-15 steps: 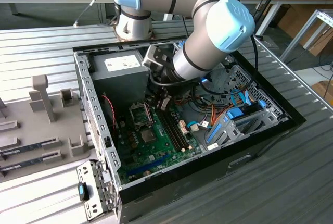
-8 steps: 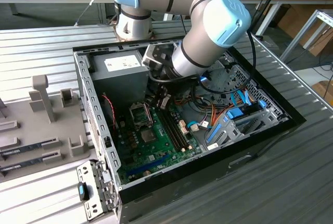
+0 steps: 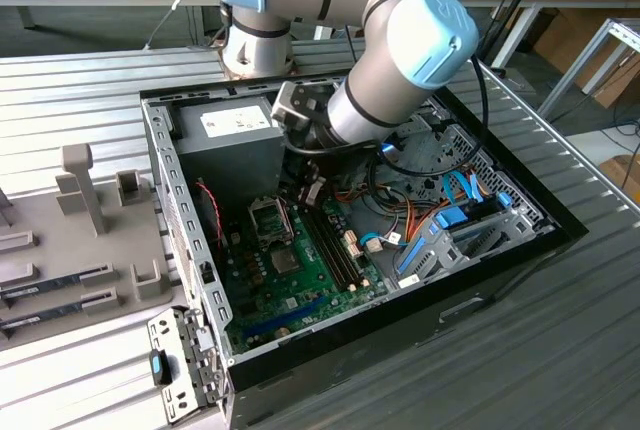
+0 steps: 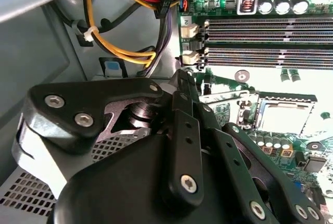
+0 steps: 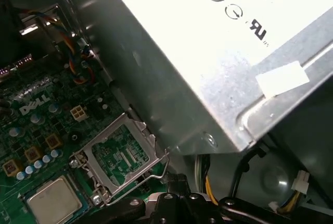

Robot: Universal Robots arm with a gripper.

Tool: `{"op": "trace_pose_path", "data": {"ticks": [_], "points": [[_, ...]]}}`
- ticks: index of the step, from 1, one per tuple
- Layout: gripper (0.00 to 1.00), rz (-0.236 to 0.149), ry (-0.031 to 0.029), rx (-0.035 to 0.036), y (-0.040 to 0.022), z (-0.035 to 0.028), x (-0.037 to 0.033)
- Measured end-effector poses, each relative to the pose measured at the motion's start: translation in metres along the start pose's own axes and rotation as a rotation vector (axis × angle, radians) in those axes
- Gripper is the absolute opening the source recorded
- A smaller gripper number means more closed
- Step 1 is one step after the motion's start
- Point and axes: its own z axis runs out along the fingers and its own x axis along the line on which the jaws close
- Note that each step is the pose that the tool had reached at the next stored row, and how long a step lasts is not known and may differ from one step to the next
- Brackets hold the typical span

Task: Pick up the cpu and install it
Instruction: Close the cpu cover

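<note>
Second wrist view showed the gripper (image 4: 183, 91) as black linkage bars pointing down into the case (image 3: 523, 247). It was closed, and nothing could be seen in its grasp. It hung close beside the socket (image 4: 260, 110), over the gap between the power supply (image 3: 226, 151) and the board (image 3: 300, 272).

The cpu (image 4: 283, 114) lay flat in that socket with its silver top up. In the first wrist view the cpu (image 5: 52, 199) sat just beside the socket's metal frame (image 5: 122, 153), which stood tilted open with its wire lever (image 5: 156, 174) free.

In the exterior view the arm (image 3: 400, 60) reached from its base behind the case, bent at a blue-capped joint and angled its wrist down and towards the exterior view's left. It hid the part of the case floor beneath it.

A bundle of orange, yellow and dark cables (image 4: 130, 52) ran along the case wall close to the gripper. Four memory slots (image 4: 270, 26) lay on the socket's far side. Blue-tabbed drive bays (image 3: 440, 230) filled the case on the exterior view's right. A grey tray (image 3: 85, 250) with posts sat outside it on the exterior view's left, on the slatted table (image 3: 560, 350).

The power supply carried a white label (image 3: 238, 122) and a blank white sticker (image 5: 283, 78); the label's print was not legible.
</note>
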Motion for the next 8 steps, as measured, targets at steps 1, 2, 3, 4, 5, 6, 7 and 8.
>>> {"op": "trace_pose_path", "data": {"ticks": [1,2,3,4,5,6,7,8], "points": [[0.11,0.000,0.0001,0.0000,0.0004,0.0006,0.0003],[0.11,0.000,0.0000,0.0000,0.0007,0.0011,0.0006],[0.11,0.000,0.0001,0.0000,0.0011,0.0018,0.0008],[0.11,0.000,0.0002,0.0000,0.0011,0.0022,0.0008],[0.11,0.000,0.0001,0.0000,0.0010,0.0026,0.0007],[0.11,0.000,0.0001,0.0000,0.0011,0.0032,0.0006],[0.11,0.000,0.0000,0.0000,0.0012,0.0039,0.0001],[0.11,0.000,0.0001,0.0000,0.0015,0.0042,-0.0003]]}}
